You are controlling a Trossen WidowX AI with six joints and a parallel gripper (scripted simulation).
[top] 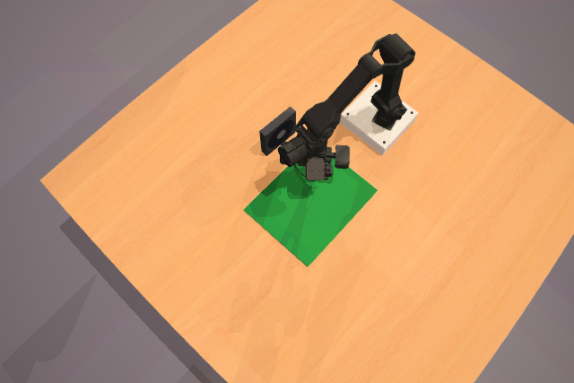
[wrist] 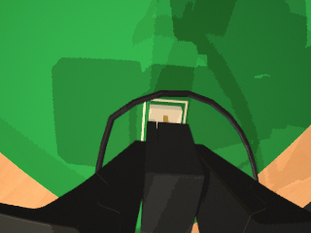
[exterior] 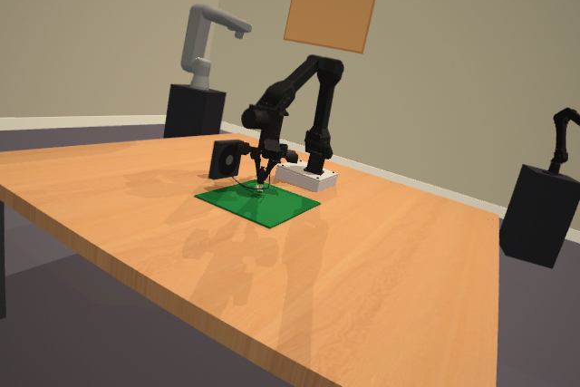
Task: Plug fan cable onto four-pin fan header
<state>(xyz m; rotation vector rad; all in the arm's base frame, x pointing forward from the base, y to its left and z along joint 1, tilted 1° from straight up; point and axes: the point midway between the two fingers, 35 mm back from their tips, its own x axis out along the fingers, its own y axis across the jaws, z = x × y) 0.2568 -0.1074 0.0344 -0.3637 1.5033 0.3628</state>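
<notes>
The green board point(top: 319, 225) point(exterior: 276, 211) point(wrist: 29, 87) lies flat. The white fan header point(wrist: 156, 113) stands inside a pale outline; one gold pin shows, and the rest is hidden behind the plug. My gripper point(exterior: 261, 180) point(wrist: 167, 153) is shut on the black plug point(wrist: 167, 141), directly over the header near the board's edge. The plug overlaps the header in the wrist view; how deep it sits cannot be told. The dark cable point(wrist: 170, 93) arches around the fingers. The square fan point(top: 278, 132) point(exterior: 225, 159) stands upright beside the board. In the top view my fingertips are hidden under the wrist.
The arm's white base point(top: 361, 130) point(exterior: 299, 178) stands close behind the board on the wooden table point(top: 185, 230) point(exterior: 374, 279). The fan is close beside the wrist. A grey arm point(exterior: 194, 36) and another black arm point(exterior: 560, 139) stand on pedestals away from the table.
</notes>
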